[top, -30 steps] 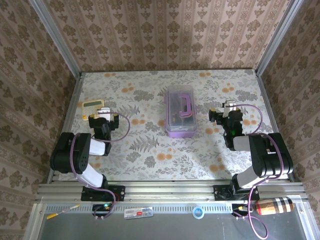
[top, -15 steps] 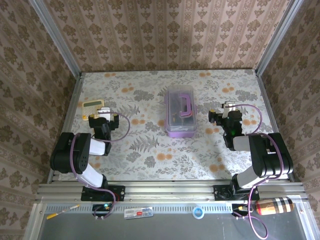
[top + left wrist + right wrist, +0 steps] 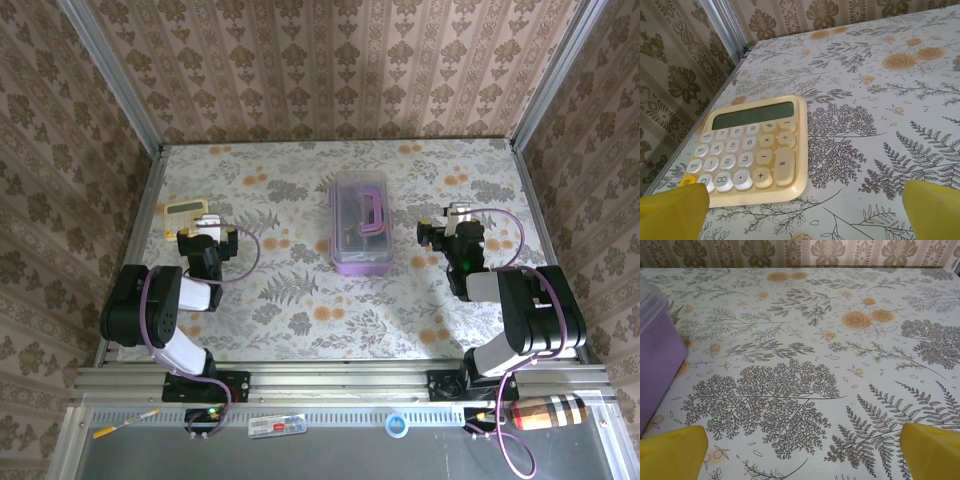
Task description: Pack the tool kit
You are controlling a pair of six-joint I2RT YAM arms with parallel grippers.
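Observation:
The tool kit (image 3: 361,225) is a small purple box with its clear lid closed and the purple handle on top, standing in the middle of the floral table. Its purple side also shows in the right wrist view, where the tool kit (image 3: 655,355) sits at the left edge. My left gripper (image 3: 207,232) rests low at the table's left, well apart from the kit. It is open, with nothing between its yellow fingertips (image 3: 672,210). My right gripper (image 3: 450,228) rests just right of the kit, also open and empty, its fingertips (image 3: 932,450) spread wide over bare cloth.
A yellow calculator (image 3: 752,150) lies just ahead of the left gripper, near the table's left edge (image 3: 150,215). Wallpapered walls close in three sides. On the shelf below the arm bases lie a plaid cylinder (image 3: 545,412) and a tape roll (image 3: 398,426).

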